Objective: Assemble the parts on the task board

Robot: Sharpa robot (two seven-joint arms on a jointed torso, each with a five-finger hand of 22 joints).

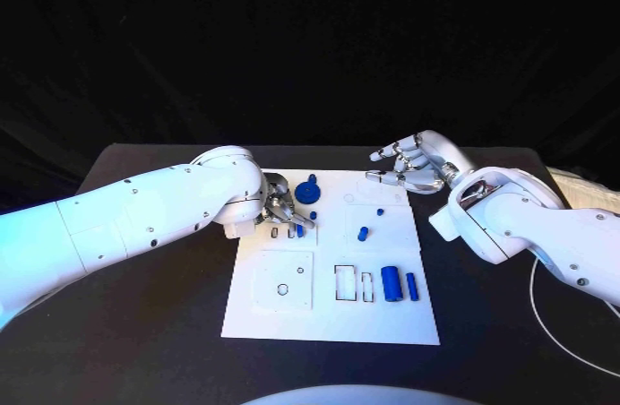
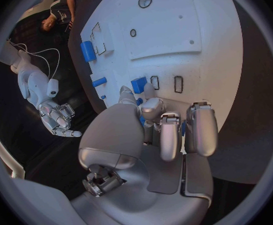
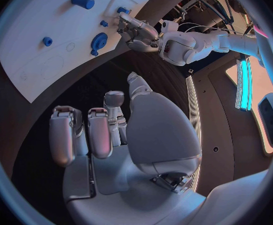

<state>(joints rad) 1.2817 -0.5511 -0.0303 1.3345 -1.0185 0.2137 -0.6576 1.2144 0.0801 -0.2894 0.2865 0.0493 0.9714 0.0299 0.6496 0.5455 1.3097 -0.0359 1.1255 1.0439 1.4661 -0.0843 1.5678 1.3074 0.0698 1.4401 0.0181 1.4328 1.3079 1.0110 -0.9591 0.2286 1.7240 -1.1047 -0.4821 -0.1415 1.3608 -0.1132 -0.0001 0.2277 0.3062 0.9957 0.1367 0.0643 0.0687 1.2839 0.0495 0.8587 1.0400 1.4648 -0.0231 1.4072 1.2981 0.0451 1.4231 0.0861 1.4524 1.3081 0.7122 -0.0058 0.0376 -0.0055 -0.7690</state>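
Left hand above the board's far left, right hand waiting beyond it.

I see the white board [image 1: 330, 320] mid-table, with blue parts: a round disc [image 1: 307, 191] far left, a cylinder [image 1: 391, 279] near right. My left hand [image 1: 282, 213] hovers near a small blue piece [image 2: 139, 84] at the slots by the disc. My right hand [image 1: 411, 163] hovers past the far right corner, fingers loosely spread, holding nothing.

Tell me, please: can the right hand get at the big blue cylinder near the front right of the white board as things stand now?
Probably yes. The right hand hovers open over the far right corner of the board, holding nothing. The cylinder lies uncovered on that same side, with only a thin blue rod beside it. The left hand works elsewhere.
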